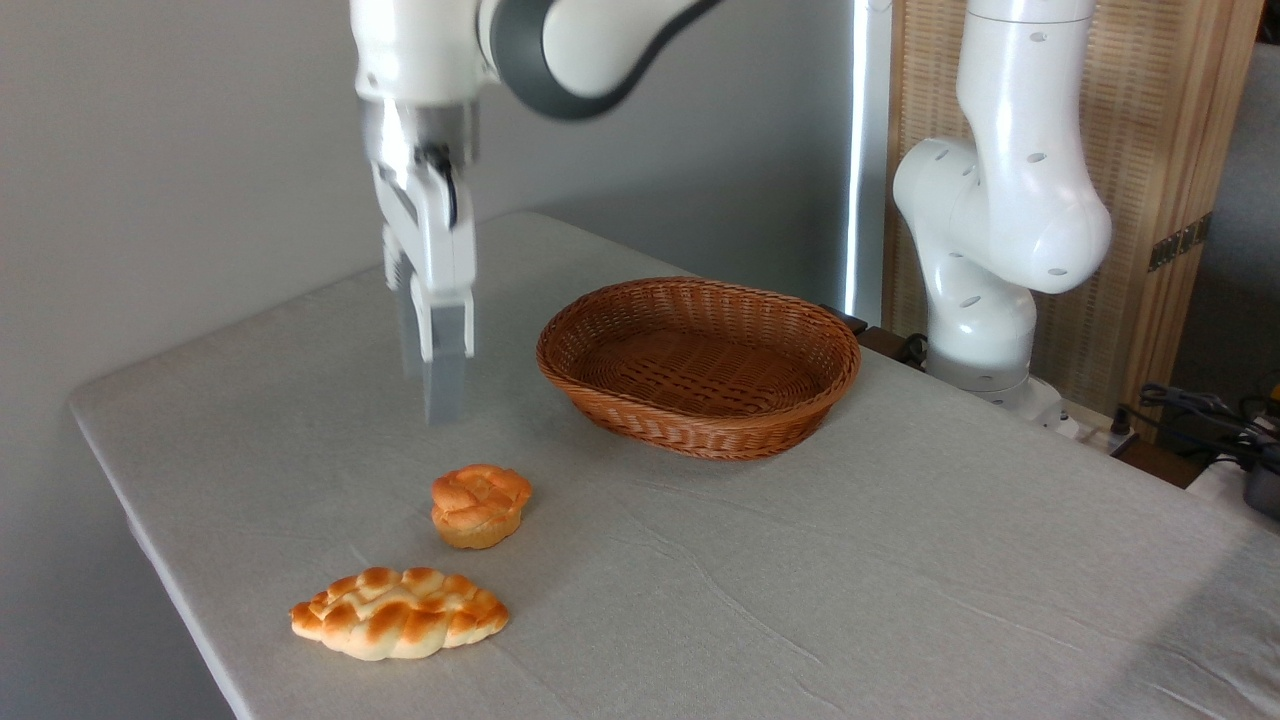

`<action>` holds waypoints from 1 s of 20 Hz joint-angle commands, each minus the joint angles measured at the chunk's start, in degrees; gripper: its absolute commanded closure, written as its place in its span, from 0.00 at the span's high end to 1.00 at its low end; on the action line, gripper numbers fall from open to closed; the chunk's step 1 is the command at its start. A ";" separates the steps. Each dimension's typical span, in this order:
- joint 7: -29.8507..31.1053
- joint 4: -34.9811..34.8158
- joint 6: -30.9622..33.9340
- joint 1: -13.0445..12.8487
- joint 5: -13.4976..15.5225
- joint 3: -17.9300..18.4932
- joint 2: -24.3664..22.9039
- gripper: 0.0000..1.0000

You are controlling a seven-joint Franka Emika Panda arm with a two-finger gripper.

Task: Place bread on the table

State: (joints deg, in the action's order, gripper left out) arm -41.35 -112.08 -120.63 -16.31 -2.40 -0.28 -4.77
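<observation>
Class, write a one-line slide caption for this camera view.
Franka gripper hangs above the round bun on the grey table, braided loaf nearby, wicker basket empty.

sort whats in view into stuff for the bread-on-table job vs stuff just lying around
Belongs to the job:
- bread, resting on the cloth
- table
- pincer, hanging above the bread, holding nothing

Just lying about:
- braided loaf
- wicker basket, nothing inside
</observation>
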 commanded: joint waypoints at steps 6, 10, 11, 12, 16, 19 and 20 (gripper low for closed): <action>7.25 15.39 20.78 -0.04 0.98 5.82 0.73 1.00; 7.07 17.77 25.97 -0.04 2.66 7.31 1.60 1.00; 7.07 18.38 27.28 -0.04 2.66 7.49 1.69 1.00; 7.07 19.26 28.42 0.31 2.83 7.49 1.95 1.00; 6.99 20.32 30.54 3.20 3.45 6.61 2.40 1.00; 6.99 20.32 30.90 4.87 3.45 5.03 2.40 1.00; 6.99 20.32 30.98 6.18 3.19 3.55 2.40 1.00</action>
State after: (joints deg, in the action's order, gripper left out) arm -34.99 -93.72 -91.76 -13.26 0.07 6.29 -3.37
